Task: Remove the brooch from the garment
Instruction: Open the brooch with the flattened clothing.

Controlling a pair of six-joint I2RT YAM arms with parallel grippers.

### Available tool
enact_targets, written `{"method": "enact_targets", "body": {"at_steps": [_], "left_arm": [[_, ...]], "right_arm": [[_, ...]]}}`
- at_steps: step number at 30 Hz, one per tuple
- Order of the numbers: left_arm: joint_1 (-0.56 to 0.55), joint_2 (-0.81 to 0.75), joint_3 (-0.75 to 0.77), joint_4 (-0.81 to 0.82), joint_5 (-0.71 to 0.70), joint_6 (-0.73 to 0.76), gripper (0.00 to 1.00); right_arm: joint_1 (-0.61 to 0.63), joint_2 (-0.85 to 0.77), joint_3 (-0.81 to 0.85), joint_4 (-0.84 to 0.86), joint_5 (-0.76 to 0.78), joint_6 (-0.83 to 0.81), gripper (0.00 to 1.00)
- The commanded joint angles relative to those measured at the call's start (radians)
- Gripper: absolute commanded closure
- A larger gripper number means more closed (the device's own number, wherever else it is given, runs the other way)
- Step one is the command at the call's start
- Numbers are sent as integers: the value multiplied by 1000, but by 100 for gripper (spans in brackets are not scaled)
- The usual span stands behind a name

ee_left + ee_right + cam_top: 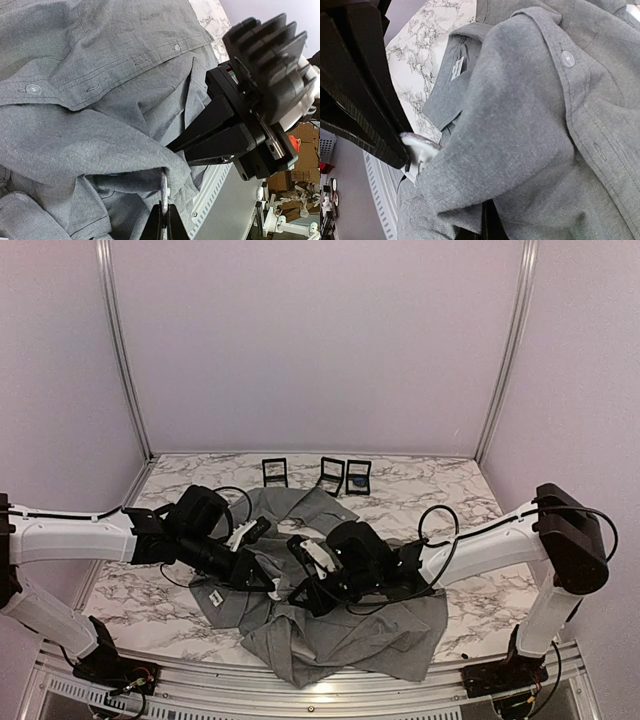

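Left tool [164,210] grips the brooch [420,147], small and stiff (we judge); right tool [177,154] pinches the limp garment [530,125].

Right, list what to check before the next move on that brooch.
1. Left fingers shut on the brooch: ok.
2. Right fingers pinching a fold of the garment beside it: ok.
3. Brooch's pin out of the cloth: cannot tell, the fold hides it.
4. The two arms' fingers apart: ok, close but not touching.
5. Display stands out of the way: ok, just behind the garment.
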Motion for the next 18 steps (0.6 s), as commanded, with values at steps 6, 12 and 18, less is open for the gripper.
{"method": "enact_targets", "body": {"at_steps": [6,12,18], "left_arm": [[-15,13,-74,119,99,-68,100],[-36,61,-105,256,103,-142,100],[-38,98,-115,347,104,-198,100]], "right_arm": [[-22,-25,-8,-14,129,8,99],[-24,-32,-11,2,132,15,93],[-23,-66,-59,18,125,22,83]]}}
